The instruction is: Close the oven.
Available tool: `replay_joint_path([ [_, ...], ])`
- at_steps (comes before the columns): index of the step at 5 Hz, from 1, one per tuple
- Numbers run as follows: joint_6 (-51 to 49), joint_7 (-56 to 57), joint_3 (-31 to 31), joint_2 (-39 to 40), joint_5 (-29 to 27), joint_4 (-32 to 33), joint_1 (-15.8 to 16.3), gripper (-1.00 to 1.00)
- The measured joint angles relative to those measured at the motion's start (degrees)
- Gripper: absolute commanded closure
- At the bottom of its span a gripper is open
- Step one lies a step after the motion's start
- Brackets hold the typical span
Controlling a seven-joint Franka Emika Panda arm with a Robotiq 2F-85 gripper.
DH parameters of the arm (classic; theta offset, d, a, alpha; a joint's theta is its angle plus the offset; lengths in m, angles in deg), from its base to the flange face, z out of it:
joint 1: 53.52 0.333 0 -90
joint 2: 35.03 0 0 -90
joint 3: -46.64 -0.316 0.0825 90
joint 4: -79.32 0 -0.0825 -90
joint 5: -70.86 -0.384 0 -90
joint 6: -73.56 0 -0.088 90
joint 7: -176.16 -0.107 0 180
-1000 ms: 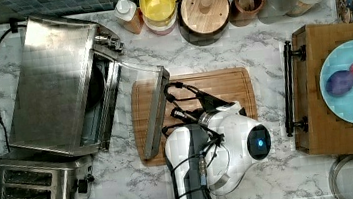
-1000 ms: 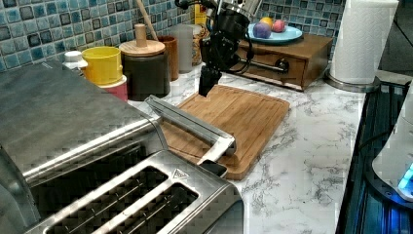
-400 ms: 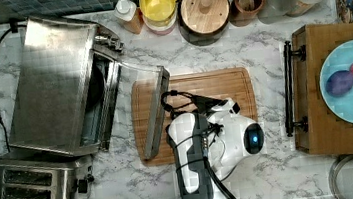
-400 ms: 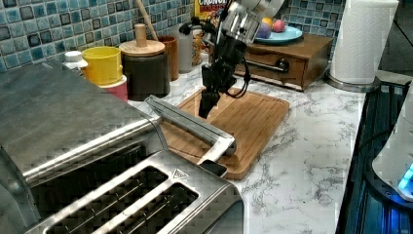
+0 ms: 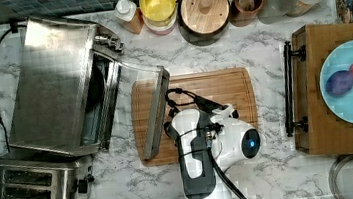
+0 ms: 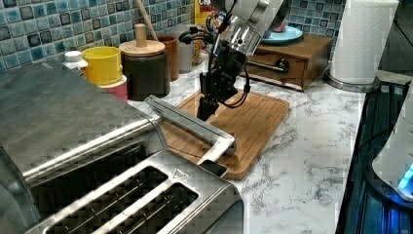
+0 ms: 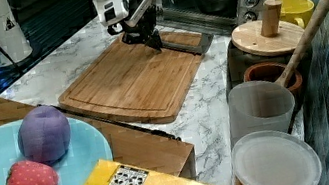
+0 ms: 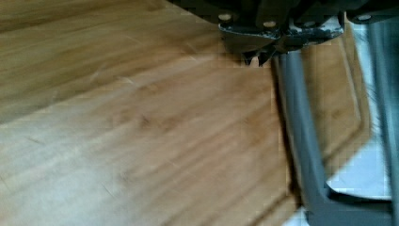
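While door down, boxy steel oven (image 5: 54, 80)

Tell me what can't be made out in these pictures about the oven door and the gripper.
- Gripper fingers: top view, the arm's own body covers them; wrist view, they run together in shadow beside the door handle, so open or shut is unclear.
- Contact between gripper and handle: left view, too small to tell.
- Oven interior: top view, hidden under its metal top.
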Motion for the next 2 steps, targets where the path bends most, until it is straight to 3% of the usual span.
replay_joint_path([
  [2,-9.46,-0.67,0.17,-2.9,6.27,-1.23,0.02,1.0],
])
